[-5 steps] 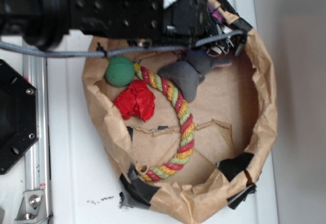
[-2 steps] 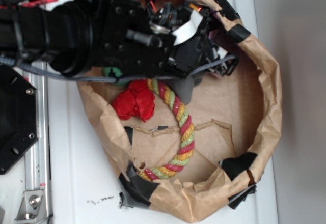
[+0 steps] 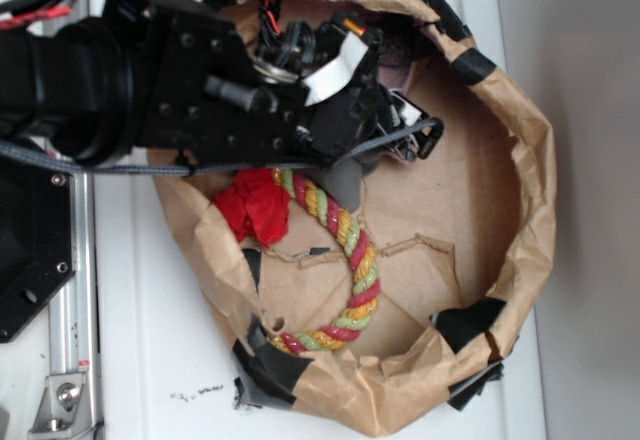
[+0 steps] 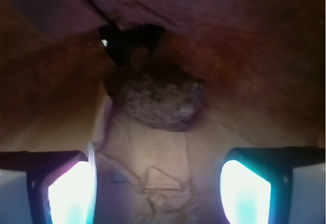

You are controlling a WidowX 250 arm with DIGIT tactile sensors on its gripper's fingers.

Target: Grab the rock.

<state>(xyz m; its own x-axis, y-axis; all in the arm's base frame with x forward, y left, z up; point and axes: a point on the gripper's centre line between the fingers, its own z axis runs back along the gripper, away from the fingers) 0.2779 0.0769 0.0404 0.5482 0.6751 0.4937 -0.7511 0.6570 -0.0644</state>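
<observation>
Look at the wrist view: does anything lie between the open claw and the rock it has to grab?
Nothing visible does. The rock sits ahead of the claw on bare brown paper, against the bag's wall. The fingers stand apart, with only creased paper between.

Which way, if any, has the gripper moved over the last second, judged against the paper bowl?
Yes. In the exterior view the arm has dropped lower over the paper bowl, now hiding the green ball; the open gripper faces the rock.

arm stretched in from left, claw (image 4: pixel 158 183) jaws spread wide.
</observation>
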